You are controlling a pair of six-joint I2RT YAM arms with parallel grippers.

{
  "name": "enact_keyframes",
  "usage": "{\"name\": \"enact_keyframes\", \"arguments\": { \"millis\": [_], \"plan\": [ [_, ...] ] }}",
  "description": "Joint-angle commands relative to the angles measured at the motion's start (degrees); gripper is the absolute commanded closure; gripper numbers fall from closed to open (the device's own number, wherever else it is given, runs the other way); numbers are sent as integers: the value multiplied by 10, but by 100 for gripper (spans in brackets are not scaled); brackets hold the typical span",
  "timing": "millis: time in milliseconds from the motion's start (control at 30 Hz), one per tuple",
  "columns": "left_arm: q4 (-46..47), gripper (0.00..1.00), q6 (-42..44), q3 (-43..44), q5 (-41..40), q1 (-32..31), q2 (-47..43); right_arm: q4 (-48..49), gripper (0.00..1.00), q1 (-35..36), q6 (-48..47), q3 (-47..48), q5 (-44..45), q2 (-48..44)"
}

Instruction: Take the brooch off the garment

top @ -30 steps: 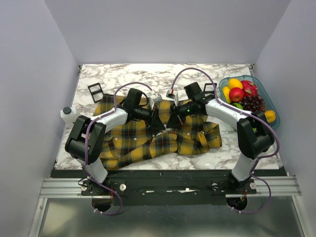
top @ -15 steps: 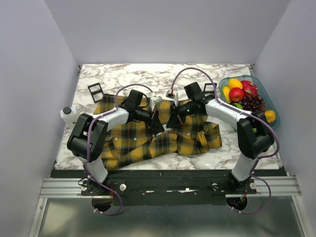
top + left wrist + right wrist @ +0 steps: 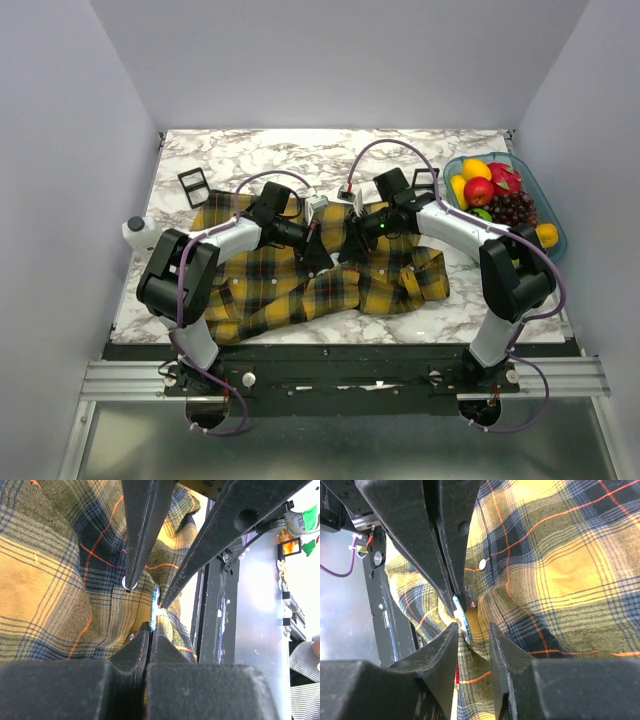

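The yellow and navy plaid garment (image 3: 270, 290) lies spread on the marble table. At its middle a fold is raised, and both grippers meet there. My left gripper (image 3: 322, 253) is shut on the brooch. The brooch (image 3: 461, 616) is a thin teal and white disc seen edge-on, and it also shows in the left wrist view (image 3: 156, 596). My right gripper (image 3: 345, 247) is open, its fingertips (image 3: 451, 630) on either side of the brooch without closing on it. A white shirt button (image 3: 481, 564) sits just beyond.
A teal tray (image 3: 553, 222) of fruit stands at the right edge. Black square frames lie at the back left (image 3: 192, 186) and back right (image 3: 424, 180). A white bottle (image 3: 138, 232) lies by the shirt's left sleeve. Cables arch over both arms.
Both grippers stay at the shirt's middle. The right gripper has opened partway. The left gripper has just shut on the brooch.
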Motion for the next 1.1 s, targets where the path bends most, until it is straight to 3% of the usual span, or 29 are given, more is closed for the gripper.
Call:
{"name": "enact_keyframes", "arguments": {
  "millis": [0, 500, 1067],
  "plan": [
    [15, 100, -11, 12, 24, 0, 6, -15, 61, -3, -7, -4, -5, -8],
    [25, 100, -30, 16, 30, 0, 8, -14, 65, -2, 0, 0, 20, 7],
    [12, 100, -23, 27, 34, 1, 24, -36, 62, -2, -28, 6, -25, 13]
  ]
}}
